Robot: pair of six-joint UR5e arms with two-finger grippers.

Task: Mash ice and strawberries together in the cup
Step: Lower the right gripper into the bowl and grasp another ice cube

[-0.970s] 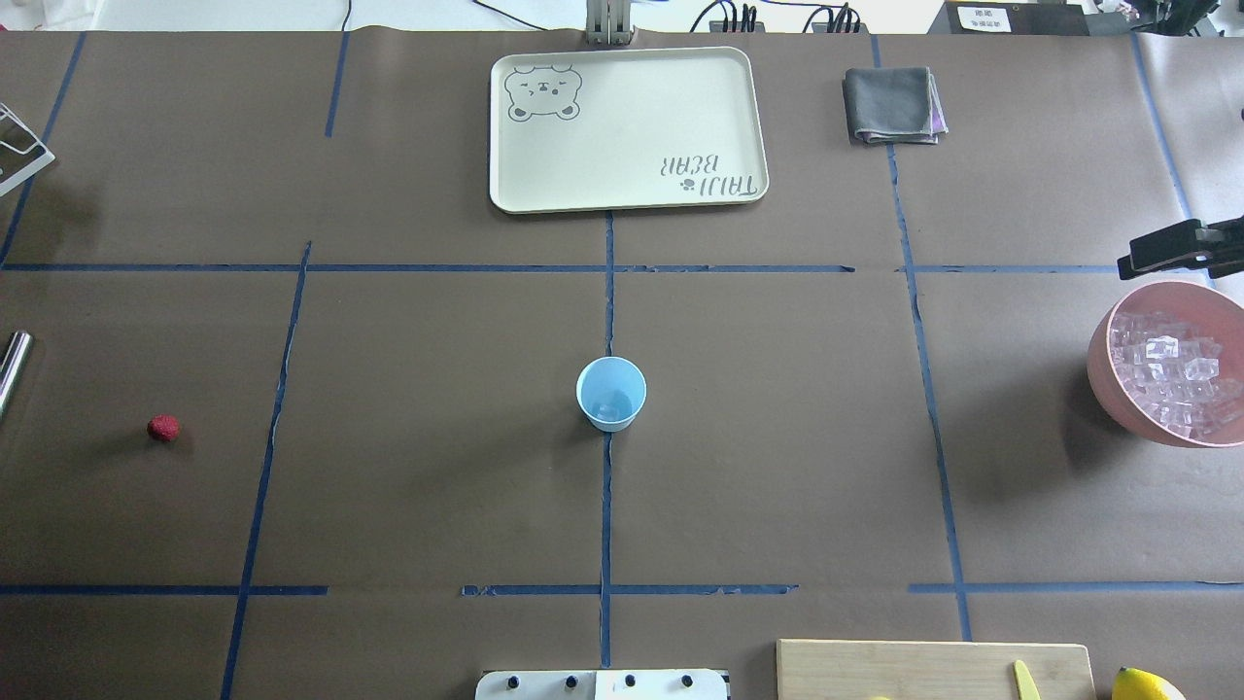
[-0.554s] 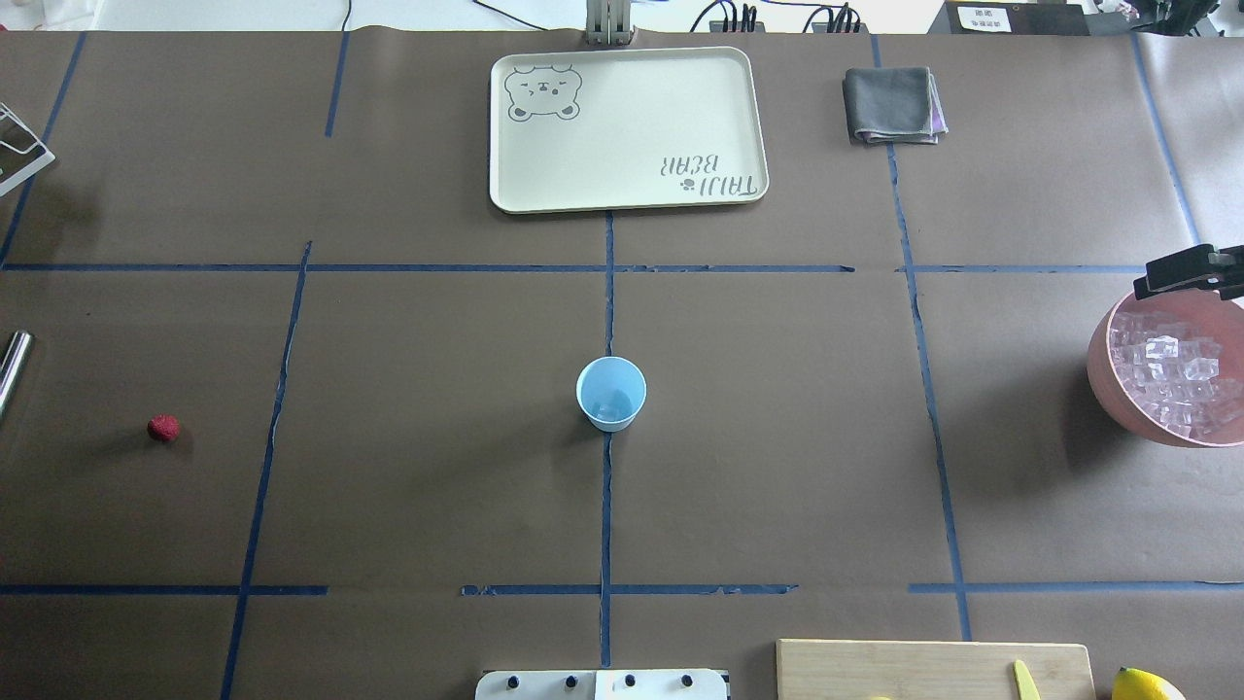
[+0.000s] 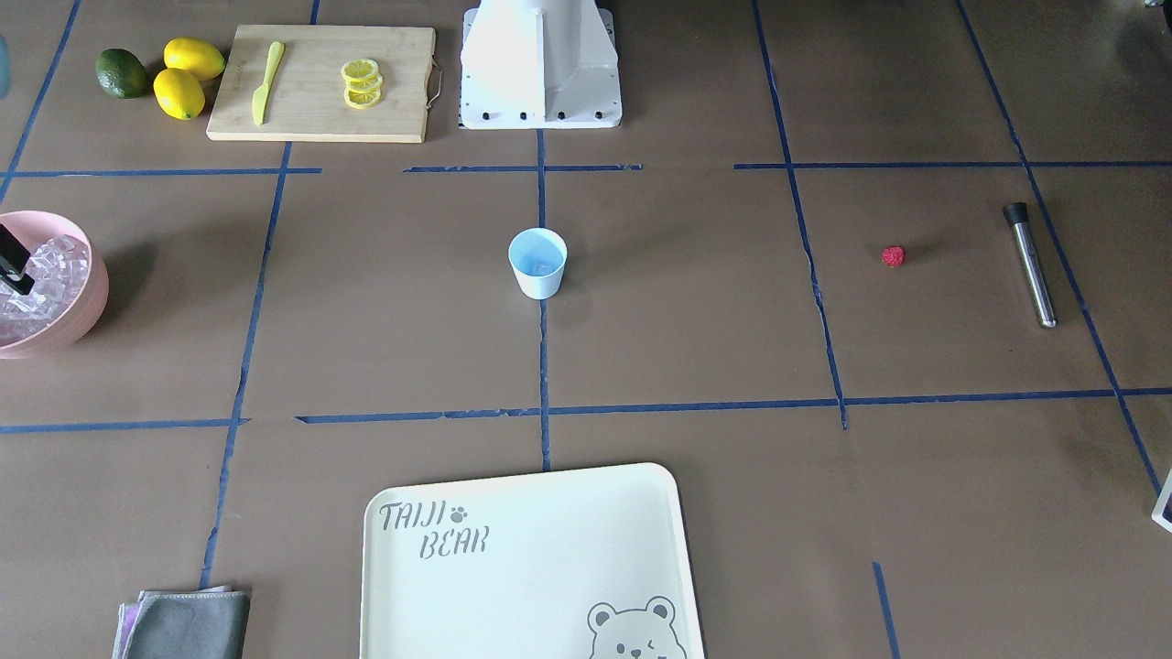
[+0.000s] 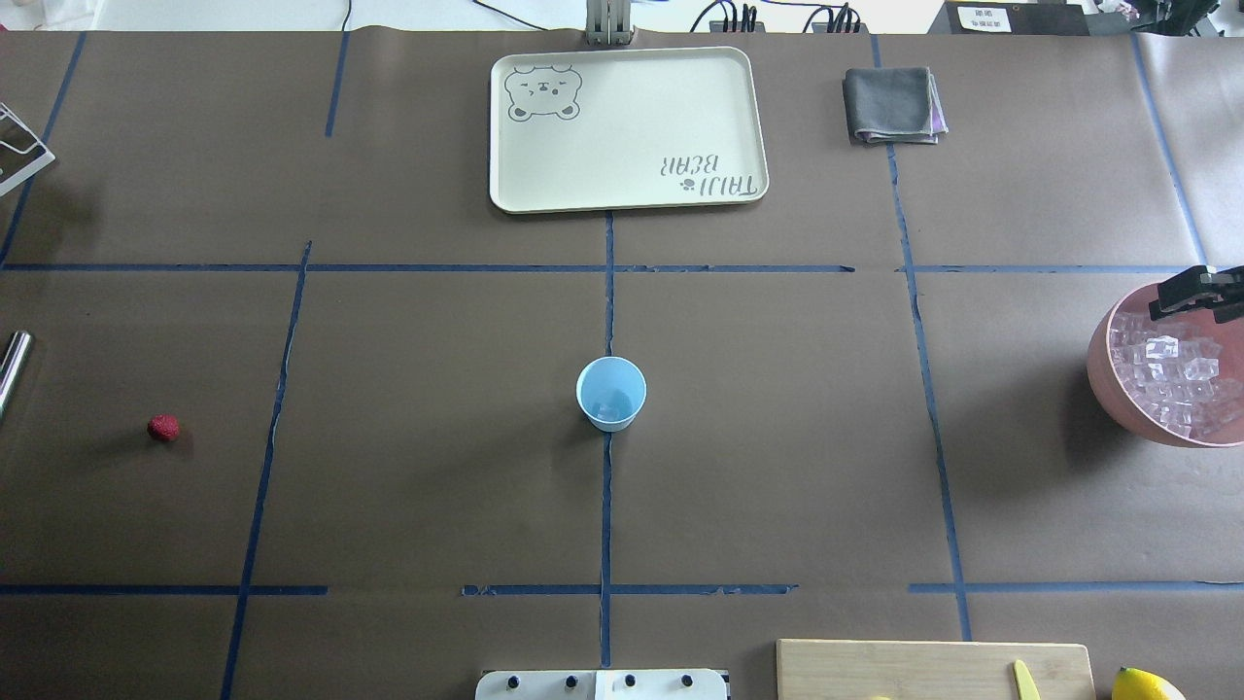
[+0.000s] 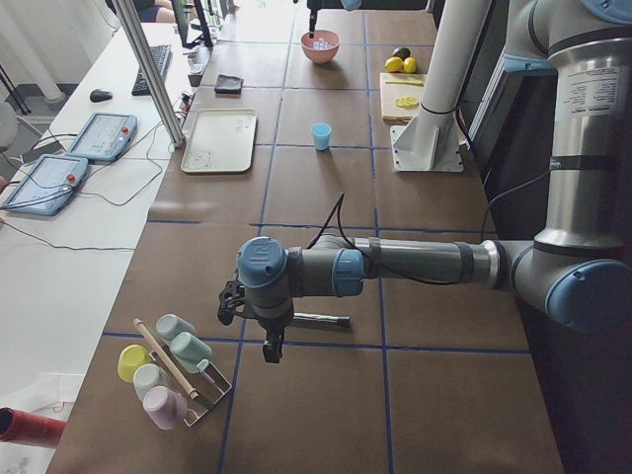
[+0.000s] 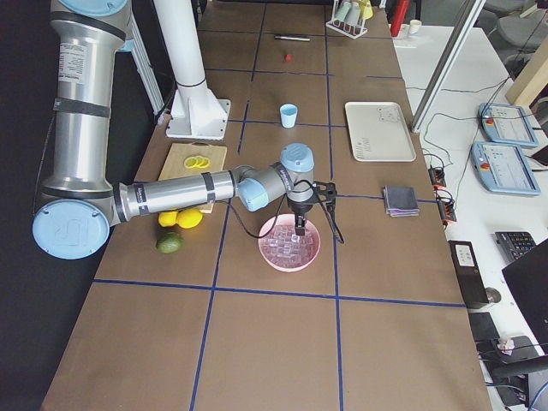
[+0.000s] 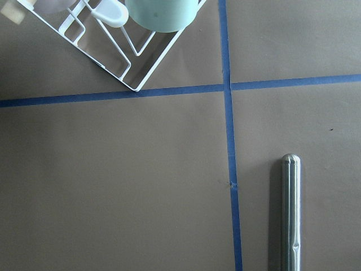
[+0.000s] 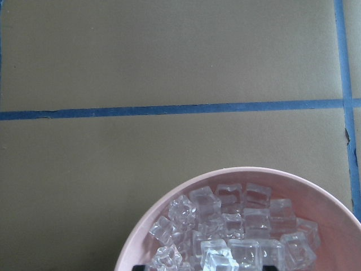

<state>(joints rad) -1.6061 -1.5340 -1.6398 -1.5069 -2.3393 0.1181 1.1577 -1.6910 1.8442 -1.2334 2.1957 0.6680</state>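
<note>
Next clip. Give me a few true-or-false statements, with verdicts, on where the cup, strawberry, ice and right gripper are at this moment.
1. The strawberry lies on the table, apart from the cup. True.
2. The ice lies loose on the table. False: it is piled in the pink bowl.
3. The right gripper is over the bowl. True.
4. The cup lies on its side. False: it stands upright, mouth up.
</note>
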